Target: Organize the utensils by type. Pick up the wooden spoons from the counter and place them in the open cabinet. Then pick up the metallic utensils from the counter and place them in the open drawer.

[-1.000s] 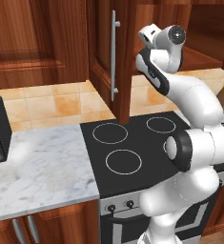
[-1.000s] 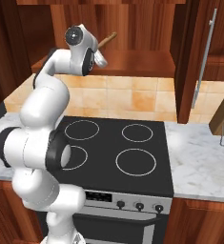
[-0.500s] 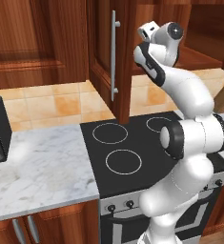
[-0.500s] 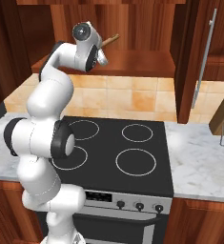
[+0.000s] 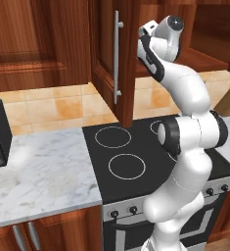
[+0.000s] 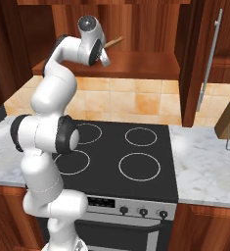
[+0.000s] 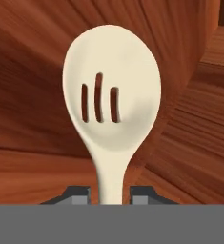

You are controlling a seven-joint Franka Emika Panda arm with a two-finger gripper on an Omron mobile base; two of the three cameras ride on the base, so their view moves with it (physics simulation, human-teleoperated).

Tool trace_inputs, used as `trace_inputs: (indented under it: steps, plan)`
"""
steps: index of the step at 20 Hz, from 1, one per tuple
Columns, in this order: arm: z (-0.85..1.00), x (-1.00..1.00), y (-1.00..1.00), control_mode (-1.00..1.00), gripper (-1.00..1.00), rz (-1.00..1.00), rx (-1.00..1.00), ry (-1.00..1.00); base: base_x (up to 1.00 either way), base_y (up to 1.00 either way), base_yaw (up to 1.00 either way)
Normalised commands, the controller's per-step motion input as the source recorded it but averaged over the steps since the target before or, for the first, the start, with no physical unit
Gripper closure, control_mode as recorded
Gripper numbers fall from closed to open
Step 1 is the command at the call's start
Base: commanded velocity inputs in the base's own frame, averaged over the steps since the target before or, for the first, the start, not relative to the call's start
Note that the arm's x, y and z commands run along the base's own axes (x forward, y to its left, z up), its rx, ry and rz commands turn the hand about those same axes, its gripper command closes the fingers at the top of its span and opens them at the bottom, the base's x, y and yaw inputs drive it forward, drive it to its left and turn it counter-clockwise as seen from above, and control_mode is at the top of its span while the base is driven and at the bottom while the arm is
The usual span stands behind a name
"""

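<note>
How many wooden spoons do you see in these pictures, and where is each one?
1. The slotted wooden spoon is held by its handle in the gripper, raised at the open cabinet above the stove. Others may be hidden outside the views.

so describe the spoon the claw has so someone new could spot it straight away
Start at the open upper cabinet above the stove; the white arm reaches up to its wooden shelf. There the claw grips a pale wooden spoon by the neck. Its oval bowl has three short slots cut through it, and it is light cream against the dark red-brown wood.
</note>
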Motion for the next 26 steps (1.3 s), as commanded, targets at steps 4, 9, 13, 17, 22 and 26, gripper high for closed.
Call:
trace_inputs:
  steps: [4,9,13,17,22,26]
  plan:
    - [-0.28,-0.08,0.08,-1.0,-1.0,0.0,0.0,0.0,0.0,0.0,0.0]
    - [-0.23,0.0,0.01,-1.0,-1.0,0.0,0.0,0.0,0.0,0.0,0.0]
    - [-0.21,0.01,0.0,-1.0,-1.0,0.0,0.02,0.0,0.0,0.0,0.0]
    - [-0.28,0.0,0.0,-1.0,-1.0,0.02,0.05,0.01,0.0,0.0,0.0]
    - [-0.34,0.01,0.0,-1.0,-1.0,0.02,0.03,0.03,0.0,0.0,0.0]
    - [-0.27,-0.06,0.0,-1.0,-1.0,0.06,0.0,0.0,0.0,0.0,0.0]
